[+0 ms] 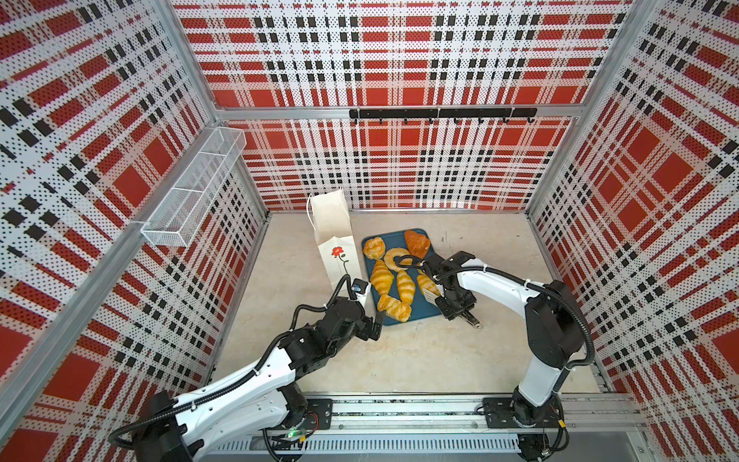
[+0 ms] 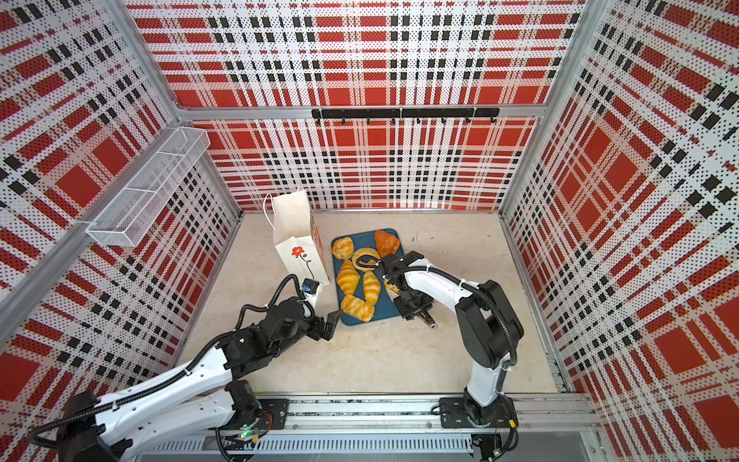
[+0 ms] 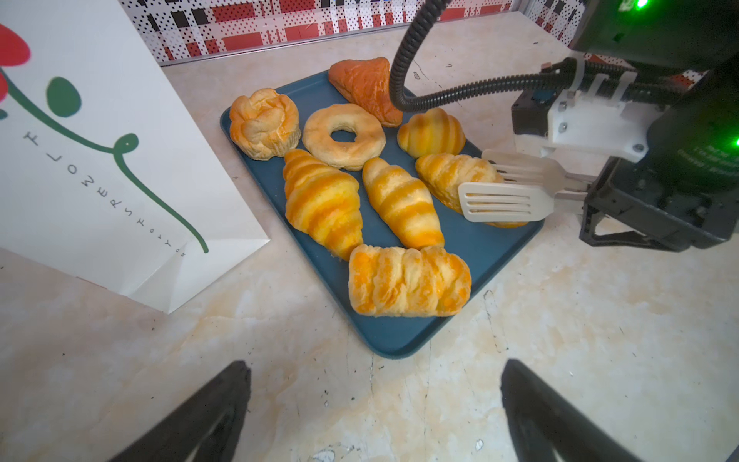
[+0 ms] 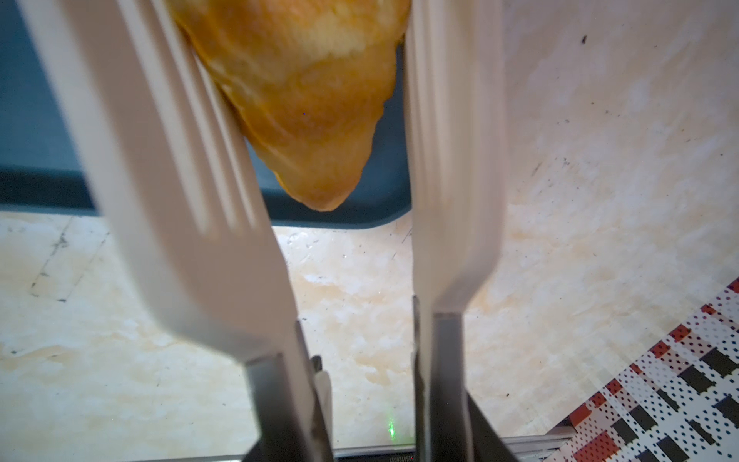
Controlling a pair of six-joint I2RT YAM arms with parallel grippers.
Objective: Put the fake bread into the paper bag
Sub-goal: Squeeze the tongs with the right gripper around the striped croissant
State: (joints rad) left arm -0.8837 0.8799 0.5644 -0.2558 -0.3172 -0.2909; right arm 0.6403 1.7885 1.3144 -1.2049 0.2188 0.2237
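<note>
Several pieces of golden fake bread lie on a blue tray (image 1: 420, 316): a ring doughnut (image 3: 344, 136), a round bun (image 3: 264, 122), a darker orange-brown piece (image 3: 366, 86) and ridged croissants (image 3: 320, 200). My right gripper (image 1: 450, 300) is shut on white slotted tongs (image 3: 504, 202). The tongs' two blades stand on either side of the croissant (image 4: 304, 88) at the tray's right edge, one blade touching it. The white paper bag (image 1: 334, 236) with a red flower stands upright left of the tray. My left gripper (image 3: 374, 372) hangs open over bare table by the tray's near left corner, holding nothing.
A white wire basket (image 1: 196, 188) hangs on the left wall. A black hook rail (image 1: 442, 113) runs along the back wall. Plaid panels close in three sides, and the arms' base rail (image 1: 400, 416) runs along the front edge.
</note>
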